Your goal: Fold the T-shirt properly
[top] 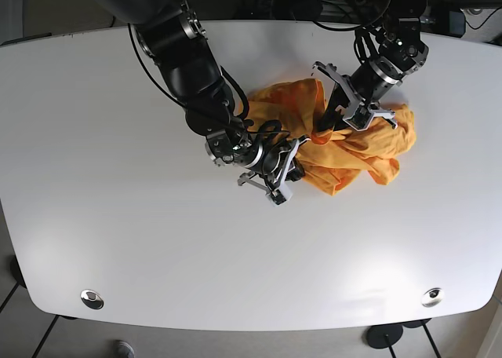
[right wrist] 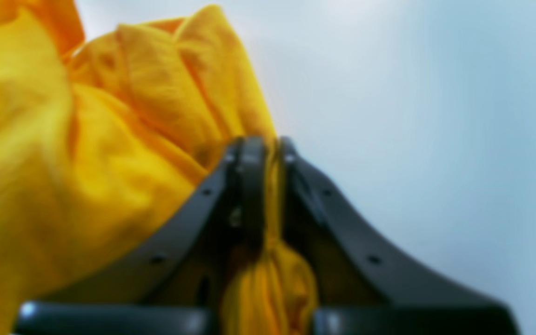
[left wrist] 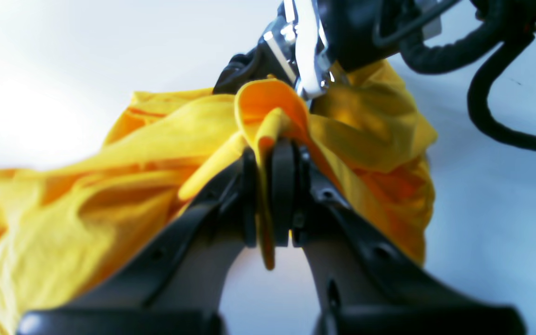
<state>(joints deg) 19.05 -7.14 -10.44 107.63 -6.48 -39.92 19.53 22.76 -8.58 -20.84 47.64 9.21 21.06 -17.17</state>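
Note:
The yellow-orange T-shirt [top: 357,150] lies crumpled in a heap right of the table's middle. My left gripper [top: 328,122] is shut on a fold of it; in the left wrist view the cloth [left wrist: 110,186] is pinched between the closed fingers [left wrist: 282,186], and the other arm's gripper shows just behind. My right gripper [top: 292,155] is shut on the shirt's near left edge; in the right wrist view a strip of the shirt [right wrist: 63,163] runs between the closed fingers [right wrist: 251,186]. The two grippers are close together, with bunched cloth between them.
The white table [top: 118,201] extends wide to the left and front of the shirt. Black cables [top: 345,9] and equipment sit along the far edge. Round metal fittings [top: 92,298] sit near the front corners.

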